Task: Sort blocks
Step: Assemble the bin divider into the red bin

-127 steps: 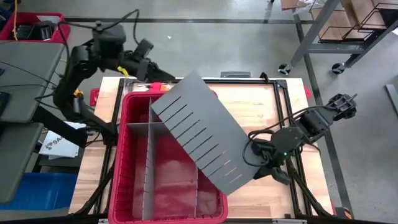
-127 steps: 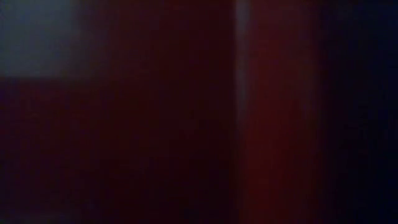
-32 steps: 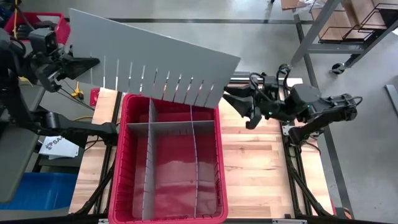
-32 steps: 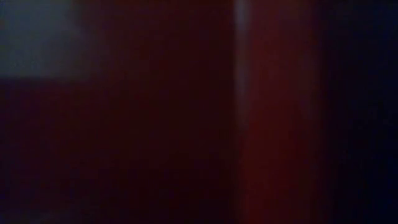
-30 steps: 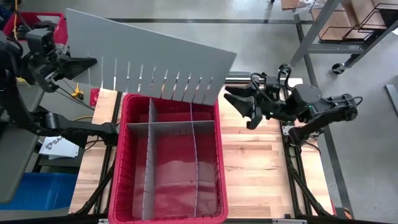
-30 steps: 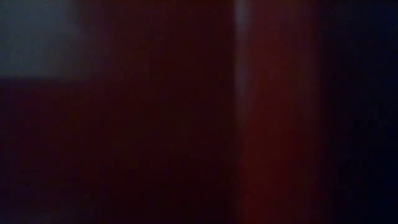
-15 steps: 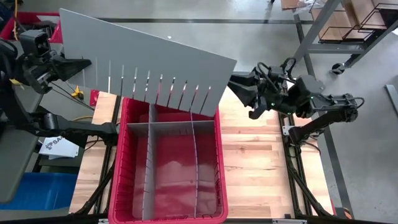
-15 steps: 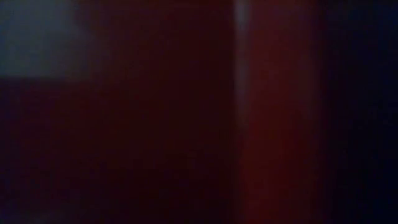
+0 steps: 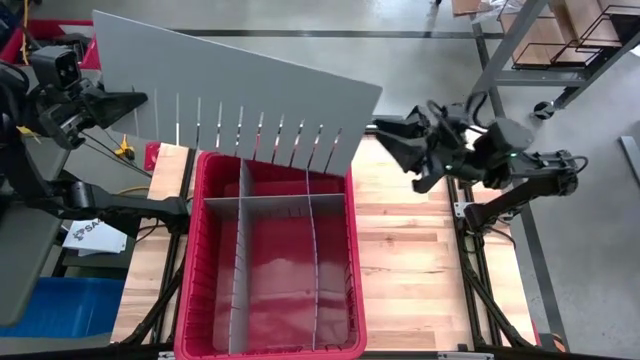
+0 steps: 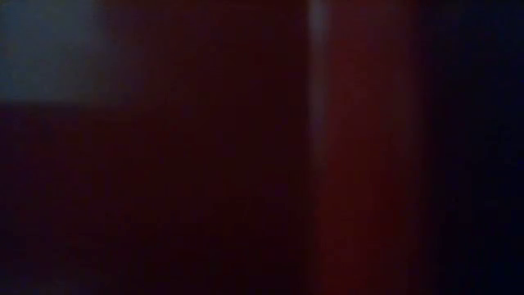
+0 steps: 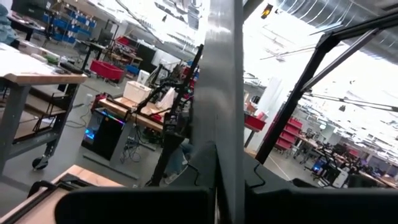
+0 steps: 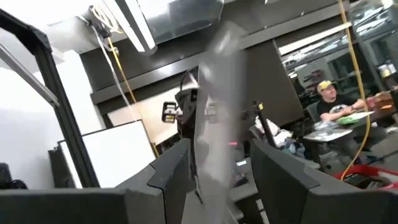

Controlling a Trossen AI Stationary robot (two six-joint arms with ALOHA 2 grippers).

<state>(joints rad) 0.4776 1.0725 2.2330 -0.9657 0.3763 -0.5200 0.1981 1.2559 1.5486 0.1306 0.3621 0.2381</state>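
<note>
Aloft over red bin [image 9: 270, 270]: divider sheet [image 9: 235, 95], clenched by left gripper [image 9: 135, 100]; right gripper [image 9: 385, 135] parted at its other end.

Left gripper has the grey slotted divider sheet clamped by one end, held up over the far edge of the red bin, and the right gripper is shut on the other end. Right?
Not quite. The right gripper is open at that end of the divider sheet, as the right wrist view shows. The left gripper does clamp it over the red bin's far edge.
</note>
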